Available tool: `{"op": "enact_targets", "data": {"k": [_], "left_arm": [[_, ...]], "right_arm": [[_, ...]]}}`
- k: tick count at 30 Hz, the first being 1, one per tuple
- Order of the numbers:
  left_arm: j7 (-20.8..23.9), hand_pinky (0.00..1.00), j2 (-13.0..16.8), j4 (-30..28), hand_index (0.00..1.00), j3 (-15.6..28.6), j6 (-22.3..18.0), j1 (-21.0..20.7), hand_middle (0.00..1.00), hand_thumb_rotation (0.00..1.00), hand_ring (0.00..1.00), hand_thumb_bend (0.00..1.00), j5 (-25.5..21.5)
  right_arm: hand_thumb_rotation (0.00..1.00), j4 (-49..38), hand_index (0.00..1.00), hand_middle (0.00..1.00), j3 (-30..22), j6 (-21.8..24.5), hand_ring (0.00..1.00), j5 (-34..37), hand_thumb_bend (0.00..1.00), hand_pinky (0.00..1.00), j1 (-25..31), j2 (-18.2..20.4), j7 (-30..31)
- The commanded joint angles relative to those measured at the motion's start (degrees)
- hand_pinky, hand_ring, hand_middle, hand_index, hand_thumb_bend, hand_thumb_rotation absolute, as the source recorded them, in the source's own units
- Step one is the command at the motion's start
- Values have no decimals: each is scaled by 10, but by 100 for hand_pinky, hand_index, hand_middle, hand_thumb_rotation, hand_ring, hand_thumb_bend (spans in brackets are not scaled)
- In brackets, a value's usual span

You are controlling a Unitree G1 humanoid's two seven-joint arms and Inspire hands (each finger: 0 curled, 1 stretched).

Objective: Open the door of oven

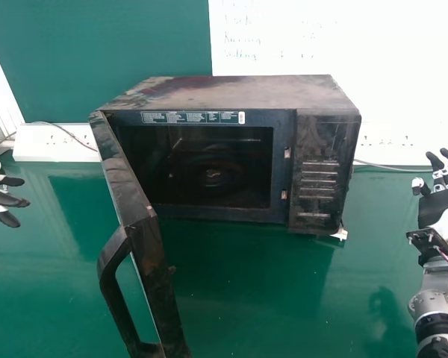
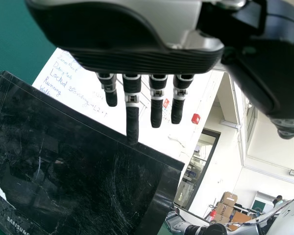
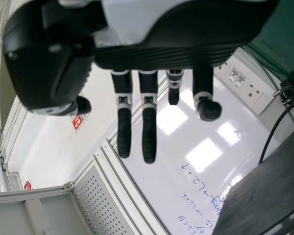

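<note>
The black oven (image 1: 231,93) stands on the green table with its door (image 1: 138,194) swung wide toward the robot, the handle (image 1: 112,287) on its outer face and the dark cavity exposed. My left hand (image 1: 0,200) is at the far left edge, apart from the door, its fingers straight. In the left wrist view the hand (image 2: 132,110) has extended fingers, with the door's glossy outer face (image 2: 88,161) beyond them. At the right edge, right of the oven, my right hand (image 1: 440,198) is open; in the right wrist view its fingers (image 3: 148,127) are mostly straight.
The green table (image 1: 246,298) extends in front of the oven. Power strips (image 1: 56,142) run along the back wall on both sides, with cables near them. A whiteboard (image 1: 299,37) stands behind the oven.
</note>
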Motion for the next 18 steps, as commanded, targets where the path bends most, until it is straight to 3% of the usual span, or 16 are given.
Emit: {"op": "enact_targets", "data": {"k": [1,18], "left_arm": [[-8,5,7,2,49,-4,-5,5,48,0,12,52,-5],[-8,5,7,-5,49,5,-11,25,48,0,12,52,-13]], "right_arm": [[89,-6,92,91,2,-5,74,-3,100,58,5,4,2],[89,-16,92,91,0,-8,74,-1,100,58,14,9,6]]}}
